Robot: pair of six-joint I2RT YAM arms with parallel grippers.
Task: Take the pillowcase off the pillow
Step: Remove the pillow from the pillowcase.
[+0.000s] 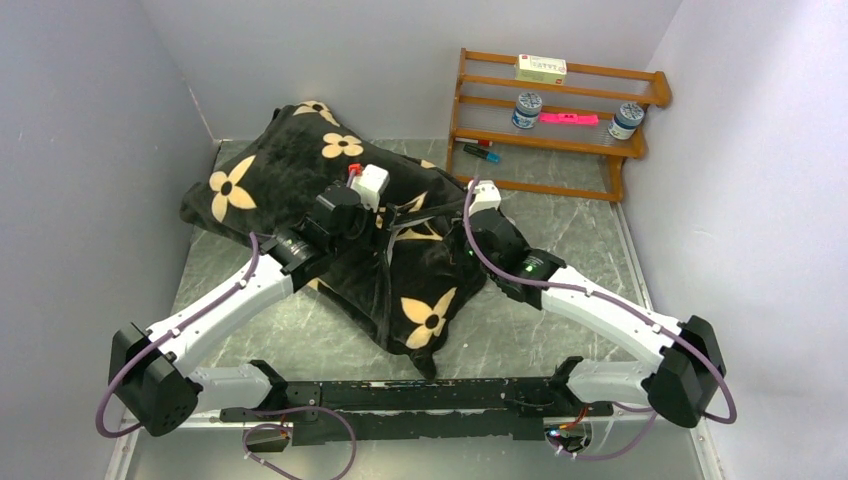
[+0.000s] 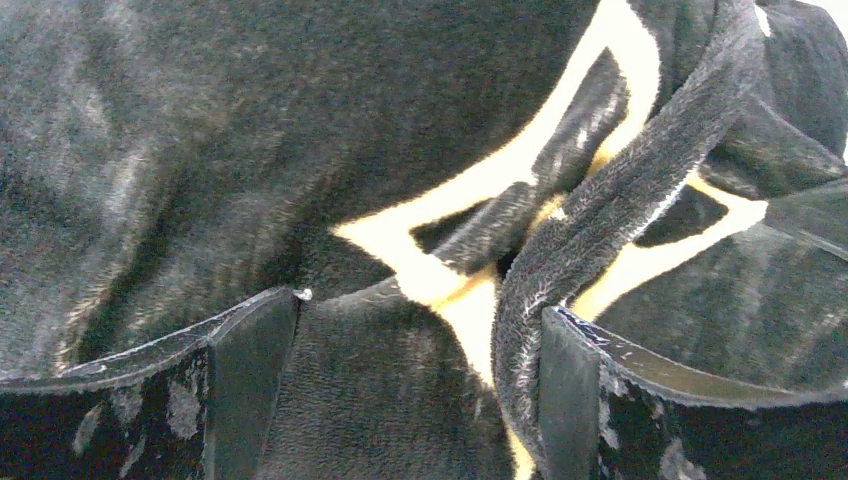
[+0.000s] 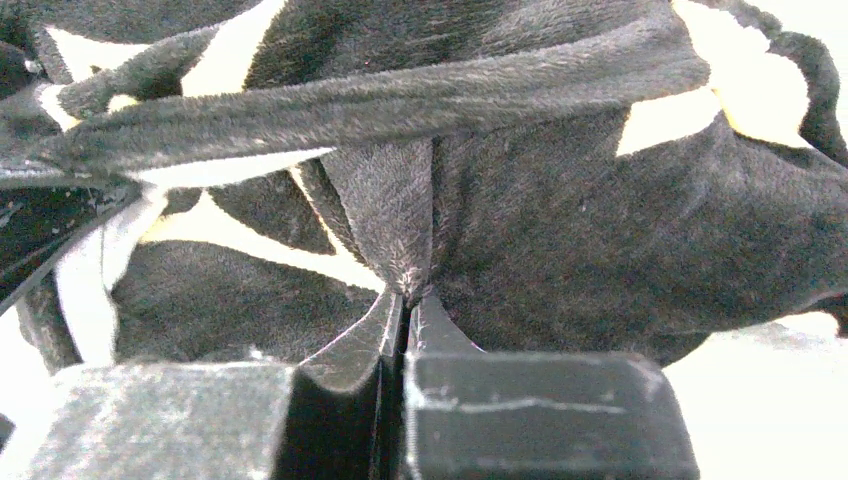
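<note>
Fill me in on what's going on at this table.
Two robot arms are working on a black flowered pillowcase lying bunched on the table. The right gripper is shut on a pinched fold of the fabric. The left gripper is open, with a raised band of the same fabric between its fingers. The pillow itself does not show; the case covers it.
</note>
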